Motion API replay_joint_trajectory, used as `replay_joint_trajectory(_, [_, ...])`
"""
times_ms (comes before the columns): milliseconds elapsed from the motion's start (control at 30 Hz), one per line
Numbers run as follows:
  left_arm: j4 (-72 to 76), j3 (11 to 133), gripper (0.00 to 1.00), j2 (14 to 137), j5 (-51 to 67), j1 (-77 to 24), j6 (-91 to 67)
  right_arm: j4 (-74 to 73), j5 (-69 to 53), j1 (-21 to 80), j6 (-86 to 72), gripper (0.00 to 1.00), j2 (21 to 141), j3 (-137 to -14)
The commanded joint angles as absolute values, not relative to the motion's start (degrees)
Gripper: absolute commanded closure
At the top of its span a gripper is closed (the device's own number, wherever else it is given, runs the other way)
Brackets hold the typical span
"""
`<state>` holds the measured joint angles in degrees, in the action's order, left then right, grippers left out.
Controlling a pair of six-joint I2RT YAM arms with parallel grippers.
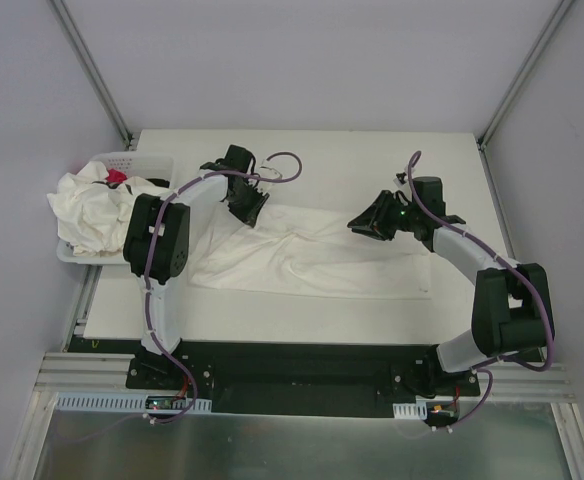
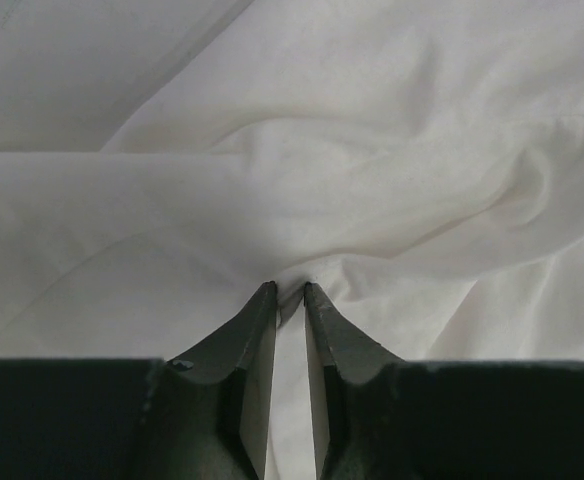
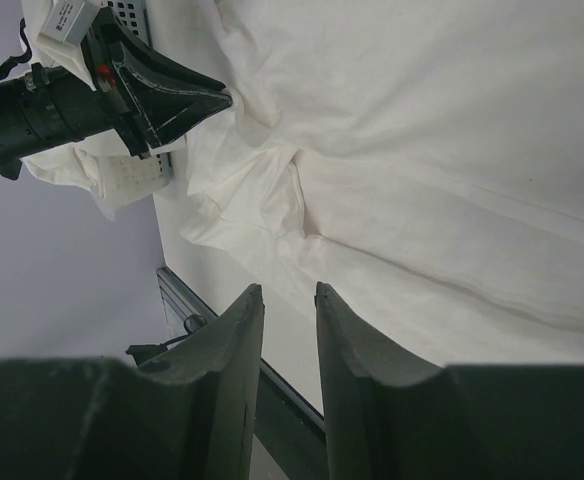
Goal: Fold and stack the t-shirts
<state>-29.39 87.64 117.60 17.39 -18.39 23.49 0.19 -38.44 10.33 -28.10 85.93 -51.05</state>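
The left gripper pinches the shirt — lift slowly, keep the cloth taut — right gripper hangs slightly apart, empty.

I count two grippers of mine, the left gripper and the right gripper. There is one basket. To the right of it, one t-shirt lies spread on one table. In the basket are a heap of t-shirts, too tangled to number, and one red item.
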Motion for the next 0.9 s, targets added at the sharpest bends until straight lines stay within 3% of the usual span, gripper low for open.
replay_joint_trajectory(0, [-31.5, 89.1, 0.87, 117.6, 17.4, -18.7, 24.5, 1.9, -39.8, 9.8, -28.5, 0.70, 85.7, -51.4])
replay_joint_trajectory(133, [-31.5, 89.0, 1.00, 117.5, 17.8, -18.7, 23.9, 1.9, -39.9, 9.8, -28.5, 0.70, 85.6, -51.2])
replay_joint_trajectory(867, [-32.8, 81.2, 1.00, 105.5, 12.1, -23.0, 15.2, 6.9, -41.7, 9.7, -31.7, 0.71, 88.1, -50.2])
